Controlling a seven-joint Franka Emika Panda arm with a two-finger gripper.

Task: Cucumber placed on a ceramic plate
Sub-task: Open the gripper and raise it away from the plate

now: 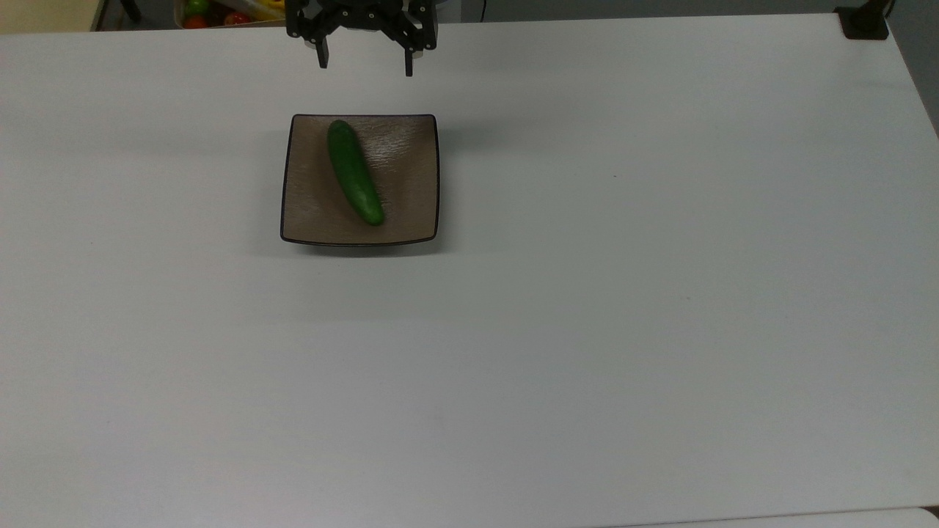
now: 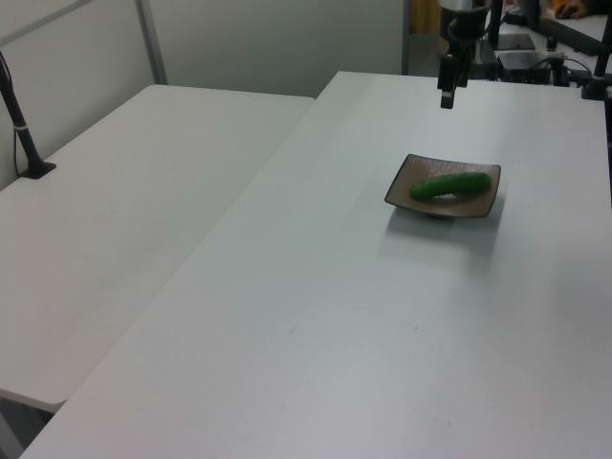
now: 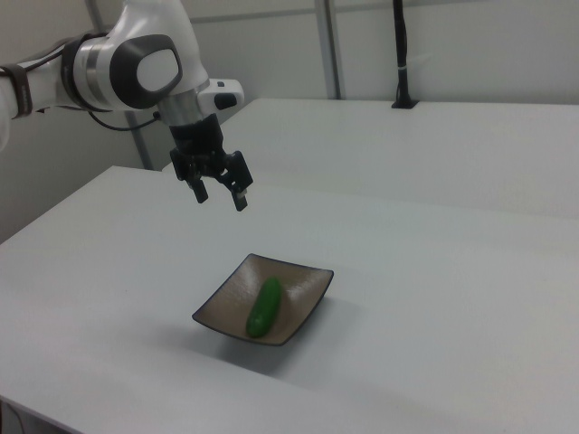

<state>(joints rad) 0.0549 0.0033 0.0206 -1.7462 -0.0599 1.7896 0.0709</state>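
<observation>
The dark green cucumber [image 1: 355,172] lies lengthwise on the square brown-grey ceramic plate [image 1: 411,183], a little toward the top view's left side of it. The left view shows the cucumber [image 2: 450,185] resting across the plate [image 2: 404,182], and in the right view the cucumber [image 3: 264,306] sits in the plate [image 3: 303,292] as well. My gripper [image 1: 364,66] hangs open and empty well above the table, beyond the plate's far edge in the top view. It is also in the left view [image 2: 447,96] and the right view [image 3: 222,198].
The white table [image 1: 587,293] spreads wide around the plate. A bin of colourful items [image 1: 213,11] sits past the table's far edge. A second white table [image 2: 124,191] stands at the left view's left, with a black post [image 2: 19,124] on it.
</observation>
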